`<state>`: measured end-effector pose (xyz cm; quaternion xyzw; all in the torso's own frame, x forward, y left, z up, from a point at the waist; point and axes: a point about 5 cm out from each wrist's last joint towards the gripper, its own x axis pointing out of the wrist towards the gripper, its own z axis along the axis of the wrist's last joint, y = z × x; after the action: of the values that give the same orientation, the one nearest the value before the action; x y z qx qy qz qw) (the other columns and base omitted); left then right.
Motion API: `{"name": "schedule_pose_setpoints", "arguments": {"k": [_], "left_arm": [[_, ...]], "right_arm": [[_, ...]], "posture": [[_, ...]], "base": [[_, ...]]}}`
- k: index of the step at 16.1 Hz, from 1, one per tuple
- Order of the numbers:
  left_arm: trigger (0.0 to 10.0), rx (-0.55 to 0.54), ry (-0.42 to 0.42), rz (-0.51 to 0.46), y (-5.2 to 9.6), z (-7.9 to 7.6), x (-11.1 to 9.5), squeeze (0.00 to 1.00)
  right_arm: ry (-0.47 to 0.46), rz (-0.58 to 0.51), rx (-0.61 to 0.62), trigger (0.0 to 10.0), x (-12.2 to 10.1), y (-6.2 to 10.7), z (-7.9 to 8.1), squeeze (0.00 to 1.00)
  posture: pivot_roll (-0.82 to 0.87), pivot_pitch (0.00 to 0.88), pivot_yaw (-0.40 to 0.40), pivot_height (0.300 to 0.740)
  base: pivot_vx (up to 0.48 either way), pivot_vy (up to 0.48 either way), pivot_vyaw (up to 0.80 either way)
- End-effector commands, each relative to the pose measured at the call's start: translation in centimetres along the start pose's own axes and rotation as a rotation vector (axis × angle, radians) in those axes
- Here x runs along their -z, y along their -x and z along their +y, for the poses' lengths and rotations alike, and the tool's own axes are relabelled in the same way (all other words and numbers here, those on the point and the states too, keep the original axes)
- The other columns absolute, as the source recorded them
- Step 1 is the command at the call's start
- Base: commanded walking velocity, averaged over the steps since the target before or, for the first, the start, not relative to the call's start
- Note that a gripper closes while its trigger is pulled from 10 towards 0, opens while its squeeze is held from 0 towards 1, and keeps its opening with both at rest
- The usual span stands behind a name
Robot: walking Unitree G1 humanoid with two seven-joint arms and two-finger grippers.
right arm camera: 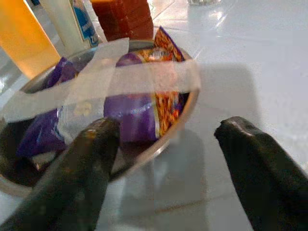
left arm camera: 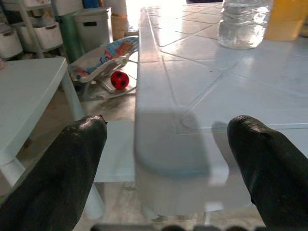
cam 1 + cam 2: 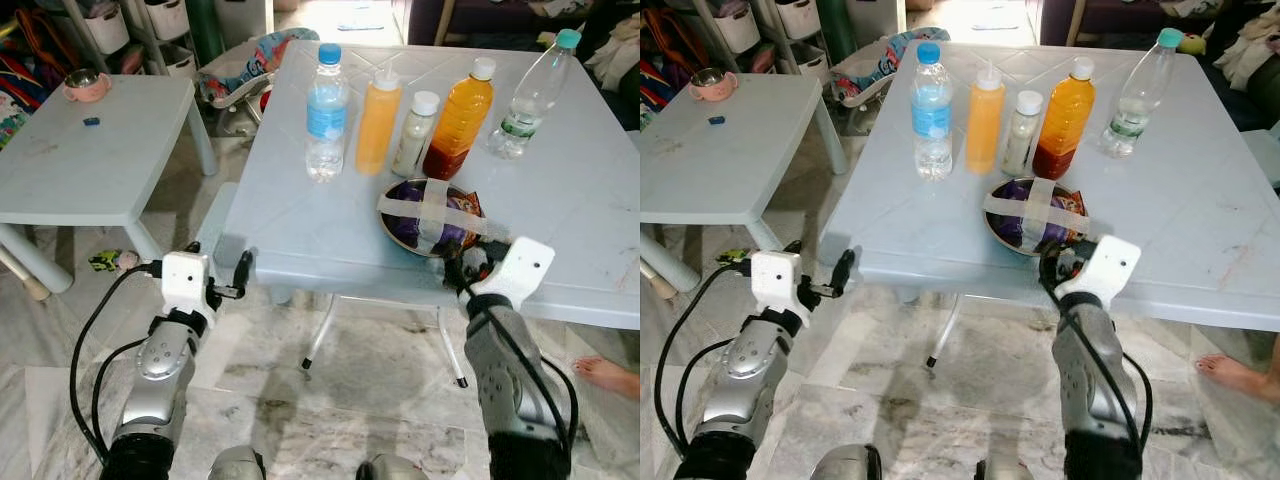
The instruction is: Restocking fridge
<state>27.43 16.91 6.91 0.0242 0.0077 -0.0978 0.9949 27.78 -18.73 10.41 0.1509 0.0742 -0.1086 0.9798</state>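
on the surface (image 3: 330,225) before me stands a row of upright bottles: a water bottle (image 3: 326,112) with blue cap, an orange squeeze bottle (image 3: 377,123), a small pale white-capped bottle (image 3: 415,133), an amber bottle (image 3: 458,119), and a clear bottle (image 3: 532,95), teal-capped. nearer me sits a metal bowl (image 3: 432,216) holding a purple snack packet (image 1: 139,113), taped across.

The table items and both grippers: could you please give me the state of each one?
Water bottle: upright, capped.
Orange squeeze bottle: upright, capped.
Small white bottle: upright, capped.
Amber bottle: upright, capped.
Clear bottle: upright, capped.
Steel bowl: taped over, purple packet inside.
Left gripper: open, at table edge.
Right gripper: open, at bowl.
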Motion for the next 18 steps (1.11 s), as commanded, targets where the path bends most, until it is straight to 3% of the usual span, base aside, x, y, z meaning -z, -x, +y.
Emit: {"name": "schedule_pose_setpoints", "arguments": {"k": [1,2,4,7,8,9,10,18], "left_arm": [[10.0,0.003,-0.011,0.003,0.0,0.1,0.1,0.00],[10.0,0.003,-0.012,0.002,0.0,0.1,0.1,0.00],[10.0,0.004,-0.012,0.002,0.0,0.1,0.1,0.00],[10.0,0.010,-0.015,0.002,-0.1,0.0,0.1,0.00],[10.0,0.012,-0.016,0.000,-0.2,-0.1,0.0,0.00],[10.0,0.013,-0.017,0.000,-0.2,-0.1,0.0,0.00],[10.0,0.015,-0.019,0.000,-0.2,-0.1,0.0,0.00],[10.0,0.018,-0.023,-0.005,-0.4,-0.3,-0.1,0.00]], "right_arm": [[-0.002,0.007,0.013,2.0,-0.1,-0.4,-0.5,0.00],[0.001,-0.003,0.023,3.3,-0.4,-0.6,-0.8,0.00],[0.005,-0.013,0.033,3.2,-0.7,-0.8,-1.1,0.00],[0.003,-0.002,0.052,4.0,-0.7,-1.2,-1.7,0.00],[0.002,0.017,0.048,7.3,-0.5,-1.2,-1.6,0.00],[-0.001,0.029,0.040,9.1,-0.3,-1.2,-1.5,0.00],[-0.014,0.054,0.026,10.0,0.1,-1.2,-1.3,0.00],[-0.180,0.068,-0.192,10.0,-0.2,-0.9,2.2,0.00]], "posture": [[0.00,0.051,0.015,0.740],[0.00,0.051,0.015,0.740],[0.00,0.050,0.015,0.740],[0.00,0.049,0.020,0.740],[0.01,0.049,0.022,0.740],[0.01,0.049,0.023,0.740],[0.01,0.049,0.025,0.740],[0.01,0.048,0.022,0.740]], "base": [[0.000,0.000,0.00],[0.000,0.000,0.00],[0.000,0.000,0.00],[0.000,0.000,0.00],[0.000,0.000,0.00],[0.000,0.000,0.00],[0.000,0.000,0.00],[0.000,0.000,0.00]]}}
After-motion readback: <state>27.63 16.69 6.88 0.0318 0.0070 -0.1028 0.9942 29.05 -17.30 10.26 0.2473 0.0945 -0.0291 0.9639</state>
